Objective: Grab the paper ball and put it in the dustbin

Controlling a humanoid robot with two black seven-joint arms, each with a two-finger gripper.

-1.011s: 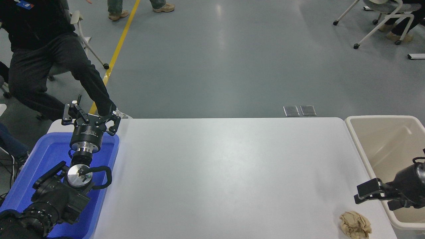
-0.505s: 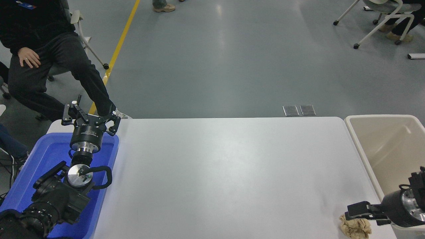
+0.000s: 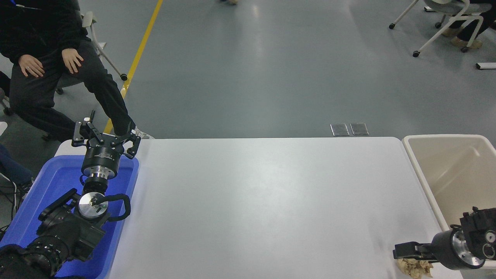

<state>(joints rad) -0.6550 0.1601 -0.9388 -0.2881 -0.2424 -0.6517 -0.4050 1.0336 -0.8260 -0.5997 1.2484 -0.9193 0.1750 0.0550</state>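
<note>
- Crumpled tan-brown paper ball [image 3: 415, 267] at table's near right corner, directly beneath black right gripper [image 3: 403, 250]; contact unclear.
- Fingers' spacing impossible to tell.
- Beige plastic dustbin [image 3: 422, 175] just right.

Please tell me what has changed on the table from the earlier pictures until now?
The right gripper came down from beside the beige plastic dustbin and now sits over the crumpled tan paper ball, partly covering it. No grasp is visible. The ball, the dustbin, the blue plastic tray and the parked left gripper stayed put.
</note>
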